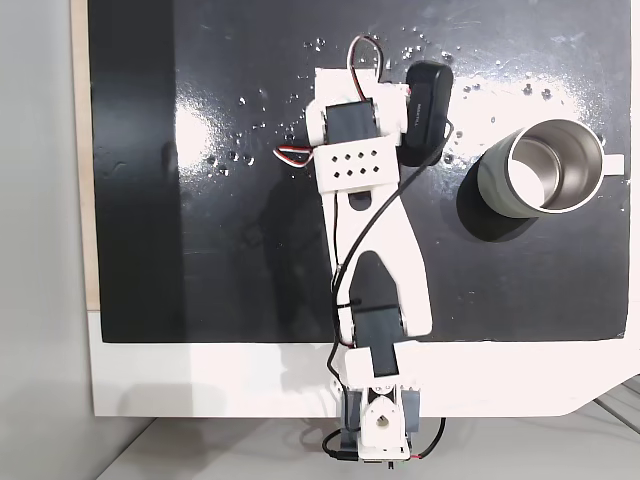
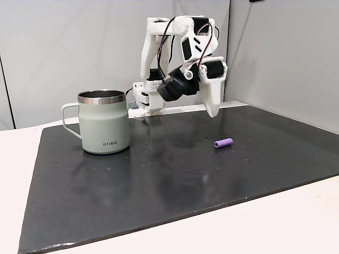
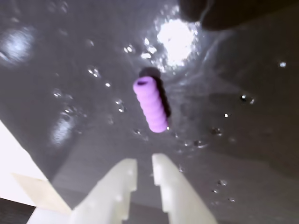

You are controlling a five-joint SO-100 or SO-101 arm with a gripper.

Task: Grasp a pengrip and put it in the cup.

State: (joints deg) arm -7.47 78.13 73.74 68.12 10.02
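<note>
arm: folded high, wrist pitched down | gripper point(image 3: 144, 169): raised off the surface, jaws nearly together, empty

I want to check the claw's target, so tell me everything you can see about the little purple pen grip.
The pen grip is a short light-purple tube, ribbed along its length, rubbery-looking, with an open hollow end. It lies on its side on the black mat, alone, well to the right of the mug in a fixed view. Nothing touches it; the claw hangs just short of it.
</note>
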